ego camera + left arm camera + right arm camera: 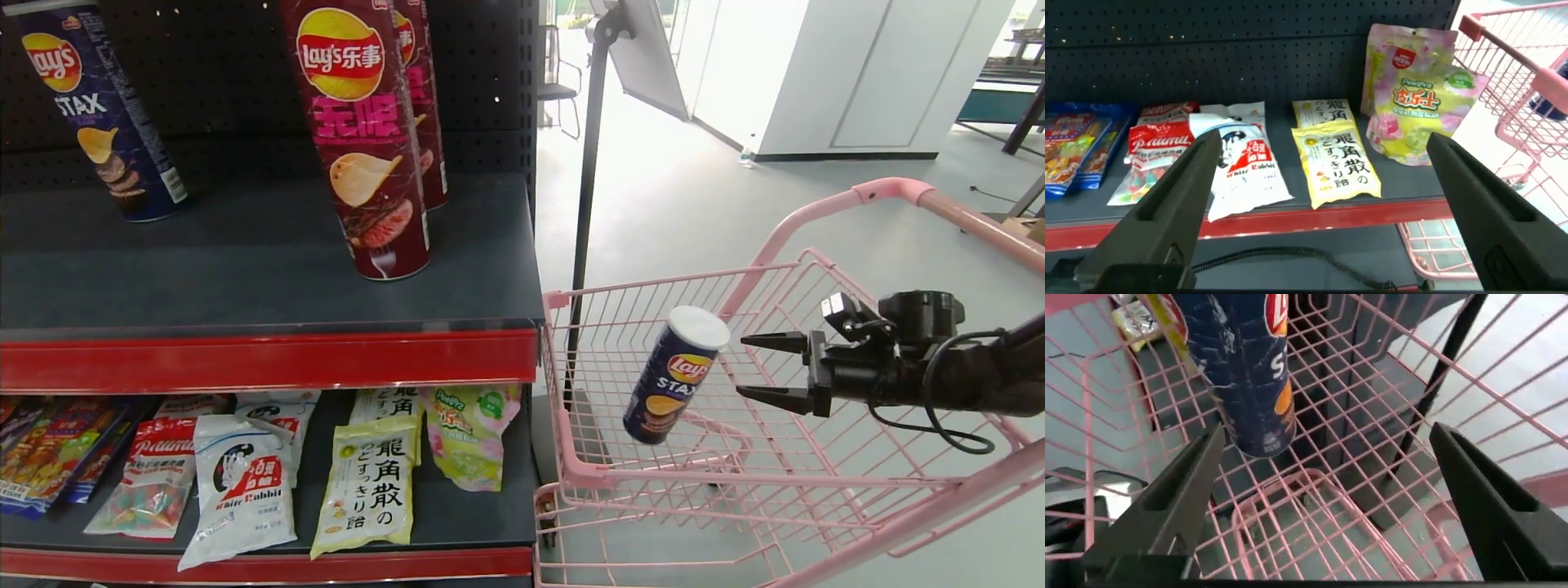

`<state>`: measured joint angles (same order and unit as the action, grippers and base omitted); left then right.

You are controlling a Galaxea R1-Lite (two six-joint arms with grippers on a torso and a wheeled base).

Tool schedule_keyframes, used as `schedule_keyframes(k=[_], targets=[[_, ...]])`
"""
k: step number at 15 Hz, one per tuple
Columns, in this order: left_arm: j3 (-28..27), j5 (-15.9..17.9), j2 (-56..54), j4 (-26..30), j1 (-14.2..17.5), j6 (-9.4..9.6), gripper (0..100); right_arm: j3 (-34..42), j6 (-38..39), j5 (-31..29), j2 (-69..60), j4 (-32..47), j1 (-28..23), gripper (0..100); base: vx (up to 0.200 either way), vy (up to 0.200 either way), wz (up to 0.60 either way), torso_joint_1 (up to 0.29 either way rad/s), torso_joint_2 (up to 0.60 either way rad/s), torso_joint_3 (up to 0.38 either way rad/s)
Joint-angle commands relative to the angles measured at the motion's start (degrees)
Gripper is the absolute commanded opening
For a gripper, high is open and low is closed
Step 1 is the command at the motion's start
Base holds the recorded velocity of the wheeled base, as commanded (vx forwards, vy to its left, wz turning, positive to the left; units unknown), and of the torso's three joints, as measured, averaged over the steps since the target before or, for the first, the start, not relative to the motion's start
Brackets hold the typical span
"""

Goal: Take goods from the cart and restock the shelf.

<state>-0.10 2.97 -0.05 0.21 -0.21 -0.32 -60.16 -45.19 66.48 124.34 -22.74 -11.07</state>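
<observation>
**Blue chip can in cart, right gripper spread just short of it**

Right gripper (741, 365) over the pink cart (653, 286), fingers spread wide, nothing pinched. Blue chip can (673, 376) just ahead of the fingertips, apart from them, its white lid close to the upper one. Can tilted, lid up and toward the gripper, lower end down in the basket and farther from it. From the right wrist, same can (1241, 367) out beyond the fingers, nearer one finger than the other, not between the pads, pink wire mesh behind and below. What the can leans on: cannot tell.

Left gripper (1324, 137) also spread wide, empty, facing the lower shelf (1413, 181). Straight ahead of it, flat on that board: white candy bag (1241, 163) and yellow candy bag (1335, 159), side by side. Red-and-white sweet bag (1155, 155) off beyond one finger. Green-and-pink bag (1417, 90) beyond the other finger, back by the pegboard (1249, 49), next to the cart's corner.

Upper shelf (245, 269) well away from the right gripper, past the cart end farthest from it. On it, upright: two maroon chip cans (363, 139), one behind the other. Second blue can (102, 114) farther off again, also upright.
</observation>
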Motion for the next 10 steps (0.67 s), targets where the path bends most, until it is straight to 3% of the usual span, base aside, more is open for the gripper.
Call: schedule_keyframes(k=[1, 10], targets=[[0.0, 0.0, 0.0, 0.0, 0.0, -0.03, 100, -1.2, 0.3, 0.0, 1.2, 0.5, 4.5, 100, 0.0, 0.0, 0.0, 0.0, 0.0, 0.0], [0.0, 0.0, 0.0, 0.0, 0.0, -0.03, 100, -8.1, 2.2, -0.2, 1.3, 7.3, 18.6, 100, 0.0, 0.0, 0.0, 0.0, 0.0, 0.0]])
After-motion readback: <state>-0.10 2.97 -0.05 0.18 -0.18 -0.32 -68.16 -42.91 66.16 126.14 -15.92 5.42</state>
